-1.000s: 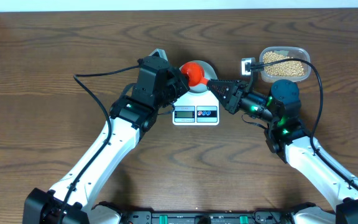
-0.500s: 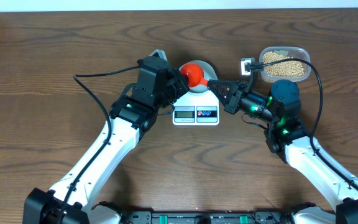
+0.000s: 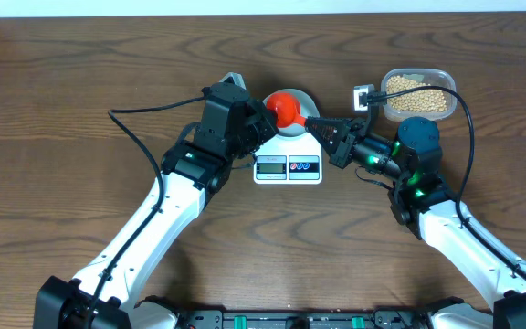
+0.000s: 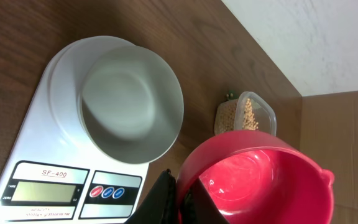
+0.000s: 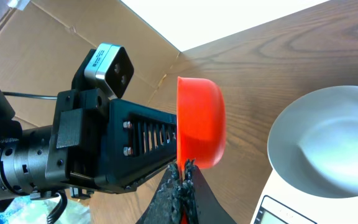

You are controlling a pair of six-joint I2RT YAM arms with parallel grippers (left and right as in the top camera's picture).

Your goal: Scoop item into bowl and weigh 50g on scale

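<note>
The left fingers (image 4: 179,190) are pressed shut on the thin rim of a red cup (image 4: 260,180), holding it tipped above the scale. The right fingers (image 5: 182,177) are closed as well, and seem to pinch the lower edge of the same cup from the other side. The cup is empty. It looks like light, stiff plastic with a smooth wall, so a pinch on the rim should hold it but could let it swivel.

Just under it, the pale bowl (image 4: 129,106) sits centred on the white scale (image 4: 48,186), near the middle of the counter's (image 3: 62,91) far edge. The bowl is empty too.

The beans (image 3: 416,94) lie in a clear tub (image 3: 383,84) further right along that edge, well apart from the bowl. They are small, round and tan-yellow, probably hard, dry and light. Loose beans like these will likely roll and bounce, so they are better scooped with the cup than pinched, then poured slowly.
</note>
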